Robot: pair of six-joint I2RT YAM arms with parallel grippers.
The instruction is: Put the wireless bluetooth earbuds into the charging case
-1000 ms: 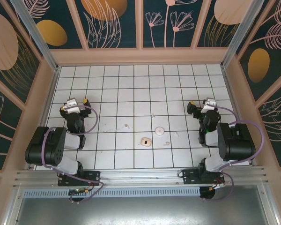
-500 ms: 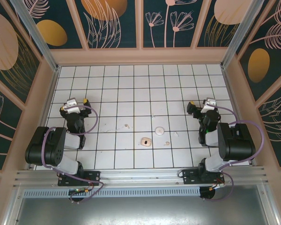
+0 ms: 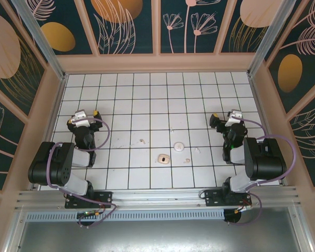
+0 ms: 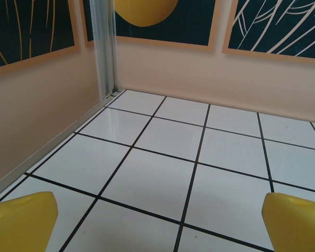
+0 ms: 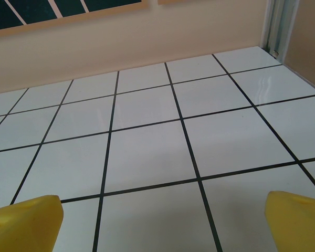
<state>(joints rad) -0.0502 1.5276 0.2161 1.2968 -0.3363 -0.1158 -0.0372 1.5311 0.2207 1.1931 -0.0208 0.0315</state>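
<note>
The charging case [image 3: 163,158], a small white oval with a dark hollow, lies on the tiled floor near the front middle. A round white piece [image 3: 179,145] lies just behind and right of it. Two tiny white specks are the earbuds: one [image 3: 142,140] left of the case, one [image 3: 187,160] right of it. My left gripper [image 3: 83,116] hovers far left and my right gripper [image 3: 229,116] far right, both well away from these things. In each wrist view the left gripper [image 4: 160,223] and right gripper [image 5: 161,223] stand open, yellow fingertips [image 4: 22,218] wide apart over bare tile.
Peach walls with dark patterned panels enclose the floor on three sides. A metal corner post [image 4: 105,47] stands ahead of the left gripper, another post [image 5: 277,26] ahead of the right. Another faint speck [image 3: 198,151] lies right of the round piece.
</note>
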